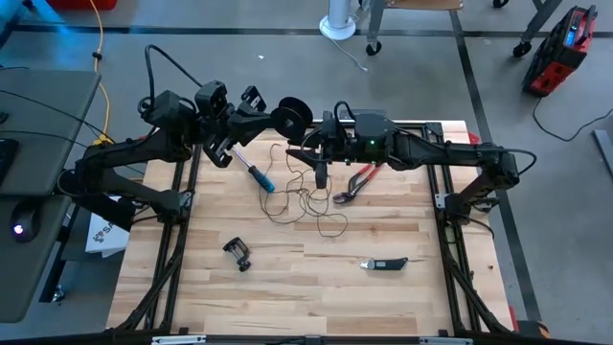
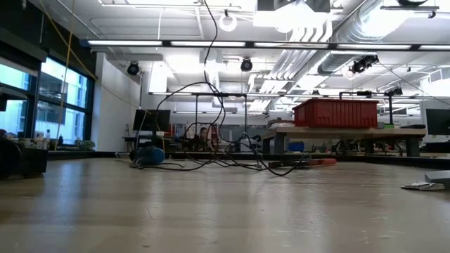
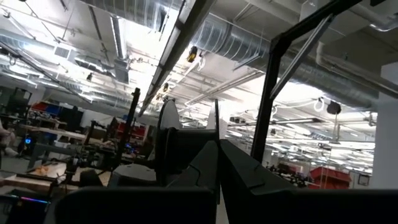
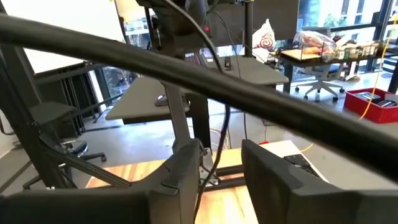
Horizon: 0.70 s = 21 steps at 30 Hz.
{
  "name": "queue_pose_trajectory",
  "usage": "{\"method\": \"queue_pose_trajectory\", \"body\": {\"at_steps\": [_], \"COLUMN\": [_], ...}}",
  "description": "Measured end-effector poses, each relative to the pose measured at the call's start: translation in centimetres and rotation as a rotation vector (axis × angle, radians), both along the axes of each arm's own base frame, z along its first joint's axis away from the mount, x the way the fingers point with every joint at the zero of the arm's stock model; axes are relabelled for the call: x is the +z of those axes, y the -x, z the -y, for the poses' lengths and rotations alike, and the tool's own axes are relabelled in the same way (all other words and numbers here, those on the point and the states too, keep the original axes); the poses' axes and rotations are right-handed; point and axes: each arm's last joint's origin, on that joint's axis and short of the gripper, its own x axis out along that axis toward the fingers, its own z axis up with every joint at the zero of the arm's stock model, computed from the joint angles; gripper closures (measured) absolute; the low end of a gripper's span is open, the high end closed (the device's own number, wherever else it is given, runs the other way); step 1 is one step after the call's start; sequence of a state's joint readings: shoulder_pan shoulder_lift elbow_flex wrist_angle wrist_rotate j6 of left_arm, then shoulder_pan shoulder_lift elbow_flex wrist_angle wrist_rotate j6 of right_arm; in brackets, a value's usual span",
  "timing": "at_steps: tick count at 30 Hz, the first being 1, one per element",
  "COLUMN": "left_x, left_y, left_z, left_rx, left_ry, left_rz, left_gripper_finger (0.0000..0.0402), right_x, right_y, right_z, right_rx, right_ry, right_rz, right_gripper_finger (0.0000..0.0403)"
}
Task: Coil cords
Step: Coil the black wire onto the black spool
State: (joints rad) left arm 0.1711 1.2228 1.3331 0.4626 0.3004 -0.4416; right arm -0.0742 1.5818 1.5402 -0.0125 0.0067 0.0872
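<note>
Left gripper (image 1: pixel 271 118): fingers clamped on the black reel (image 1: pixel 293 117), held above the table (image 1: pixel 287 287) | Right gripper (image 1: pixel 308 151): just beside the reel, fingers apart around the thin cord (image 1: pixel 305 199) | Cord: looped on the table beneath the reel, beside red pliers (image 1: pixel 358 182).

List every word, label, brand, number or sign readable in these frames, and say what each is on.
None can be read.
White sheet with dark marks beside the wooden table: print too small to read.
White bag with a red spiral mark on the far desk: a mark only, no letters legible.
Red plastic crate: no lettering visible.
</note>
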Motion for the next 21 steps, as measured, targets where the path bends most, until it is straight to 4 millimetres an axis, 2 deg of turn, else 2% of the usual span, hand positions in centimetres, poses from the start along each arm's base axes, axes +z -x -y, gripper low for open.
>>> {"method": "queue_pose_trajectory", "body": {"at_steps": [7,17,21], "left_x": [0.02,0.04,0.04], "left_y": [0.01,0.01,0.01], "left_z": [-0.11,-0.14,-0.15], "left_rx": [0.038,0.048,0.053], "left_ry": [0.005,0.007,0.003], "left_rz": [0.006,0.008,0.009], "left_gripper_finger": [0.0401,0.0401,0.0401], "right_x": [-0.3,-0.3,-0.31], "right_y": [0.02,0.01,0.01], "right_z": [-0.02,-0.02,-0.04], "right_rx": [0.007,0.008,0.008], "right_ry": [-0.001,0.006,0.006], "right_rz": [-0.031,-0.031,-0.031], "right_gripper_finger": [0.0311,0.0369,0.0379]}}
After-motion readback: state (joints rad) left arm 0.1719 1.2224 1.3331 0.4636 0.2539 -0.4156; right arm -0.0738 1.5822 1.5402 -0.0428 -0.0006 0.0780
